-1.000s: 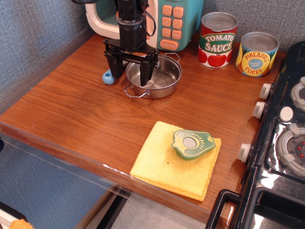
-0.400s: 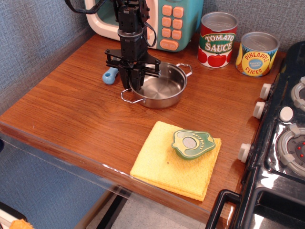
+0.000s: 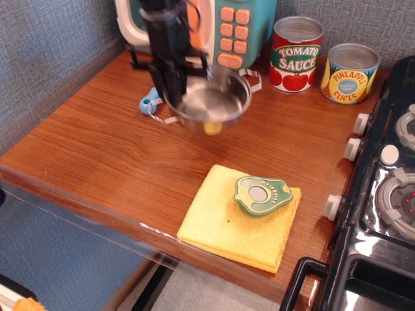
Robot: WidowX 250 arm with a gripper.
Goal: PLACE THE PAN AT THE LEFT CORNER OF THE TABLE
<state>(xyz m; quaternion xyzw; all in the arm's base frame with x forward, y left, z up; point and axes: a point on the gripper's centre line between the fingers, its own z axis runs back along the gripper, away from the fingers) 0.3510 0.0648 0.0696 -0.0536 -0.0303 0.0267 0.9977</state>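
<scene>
We read "TOMATO SAUCE" on the red can (image 3: 296,53) and "PINEAPPLE SLICES" on the yellow can (image 3: 349,72).

The black arm comes down from the top edge of the view, its wrist held roughly upright and smeared by motion blur. Its gripper (image 3: 174,83) points straight down, the jaws drawn close together and pinching the near-left rim of the pan (image 3: 209,102), which hangs tilted just beside and below the jaws.
</scene>
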